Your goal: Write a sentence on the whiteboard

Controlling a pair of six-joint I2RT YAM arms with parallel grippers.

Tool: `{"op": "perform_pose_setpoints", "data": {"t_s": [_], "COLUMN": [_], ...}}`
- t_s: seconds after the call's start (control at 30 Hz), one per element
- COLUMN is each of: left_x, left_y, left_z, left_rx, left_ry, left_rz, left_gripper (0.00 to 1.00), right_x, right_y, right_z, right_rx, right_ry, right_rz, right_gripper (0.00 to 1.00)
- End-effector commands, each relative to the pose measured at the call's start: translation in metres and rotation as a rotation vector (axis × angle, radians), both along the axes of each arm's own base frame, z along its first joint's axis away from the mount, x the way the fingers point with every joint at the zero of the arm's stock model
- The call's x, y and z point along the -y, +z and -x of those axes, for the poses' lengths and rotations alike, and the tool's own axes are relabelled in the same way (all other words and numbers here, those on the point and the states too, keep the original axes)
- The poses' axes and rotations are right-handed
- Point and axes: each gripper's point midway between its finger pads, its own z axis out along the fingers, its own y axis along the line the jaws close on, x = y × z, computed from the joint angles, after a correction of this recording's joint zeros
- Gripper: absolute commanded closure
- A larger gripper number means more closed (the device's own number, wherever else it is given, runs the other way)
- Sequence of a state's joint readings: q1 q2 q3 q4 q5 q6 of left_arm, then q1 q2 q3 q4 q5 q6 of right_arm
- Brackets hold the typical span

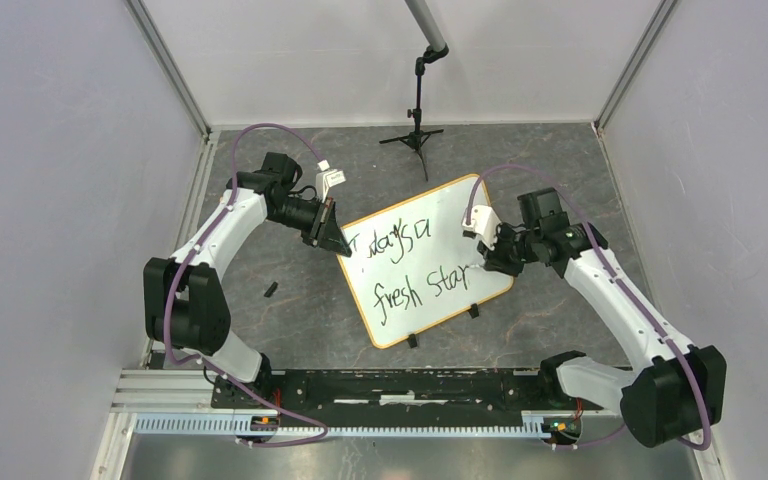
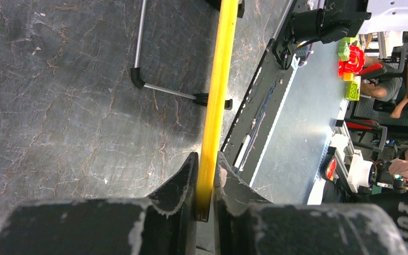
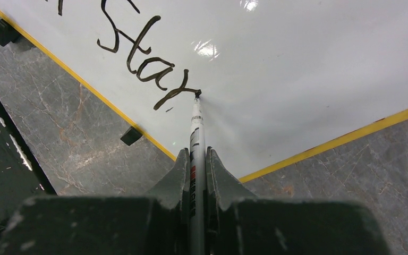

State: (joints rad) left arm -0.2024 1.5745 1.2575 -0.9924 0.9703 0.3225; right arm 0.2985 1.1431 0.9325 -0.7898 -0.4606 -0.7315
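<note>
Two grips on: left gripper (image 2: 206, 166) pinches the board (image 1: 460, 215) mid-table by its 10 o'clock corner, right gripper (image 3: 196, 154) clamps the marker (image 3: 196, 119), tip at "Star". Risk: if the board slips, the final t could smear

**Desk:** What stands at the back of the grey marbled table (image 1: 300, 325)?

**Photographer:** A black tripod stand (image 1: 418, 105), with a grey pole (image 1: 425, 22) angling in above it and white walls (image 1: 50, 150) on three sides.

**Desk:** And nearer?

**Photographer:** A small black piece (image 1: 270, 290), too small to identify, lying on the left half of the tabletop.
</note>
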Motion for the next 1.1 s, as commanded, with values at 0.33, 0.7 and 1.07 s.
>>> {"op": "perform_pose_setpoints", "data": {"t_s": [0.33, 0.7, 1.07], "left_x": [-0.01, -0.01, -0.01], "left_y": [-0.025, -0.024, -0.023], "left_z": [-0.015, -0.015, -0.016], "left_rx": [0.104, 0.11, 0.111], "left_ry": [-0.023, -0.024, -0.025], "left_rz": [-0.109, -0.108, -0.107], "left_gripper": [0.98, 0.97, 0.97], "right_x": [0.023, 0.022, 0.004], "right_y": [-0.003, 0.013, 0.038], "right_z": [-0.02, -0.019, -0.021], "right_rx": [0.061, 0.076, 0.096], "right_ry": [-0.081, -0.053, 0.007], "right_rz": [0.06, 0.038, -0.053], "right_gripper": [1.0, 1.0, 1.0]}}
